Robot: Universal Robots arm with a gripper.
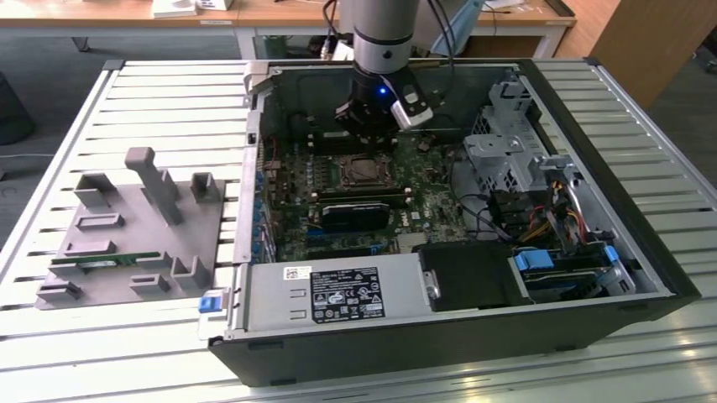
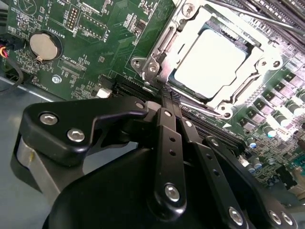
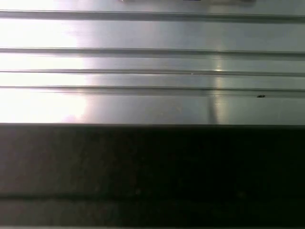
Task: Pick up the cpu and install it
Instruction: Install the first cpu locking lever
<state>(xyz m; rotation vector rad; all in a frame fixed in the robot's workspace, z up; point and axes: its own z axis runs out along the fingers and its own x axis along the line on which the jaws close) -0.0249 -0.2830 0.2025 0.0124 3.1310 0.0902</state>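
Inside the open computer case [image 1: 627, 277], the cpu [image 2: 211, 62] sits socketed just beyond the pressed-together, empty end effector [image 2: 167, 93]

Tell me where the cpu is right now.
The cpu sits in the motherboard socket, framed by its metal bracket, in the second wrist view; the claw is beside the socket's edge.

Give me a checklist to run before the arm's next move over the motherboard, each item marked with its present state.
1. The cpu lies in the socket, silver top up: ok.
2. The hand is free of the cpu, with its fingers together and nothing between them: ok.
3. The hand hangs inside the case over the motherboard, next to the socket: ok.
4. The cpu sits flat and fully seated: cannot tell.
5. The socket is latched down over the cpu: cannot tell.
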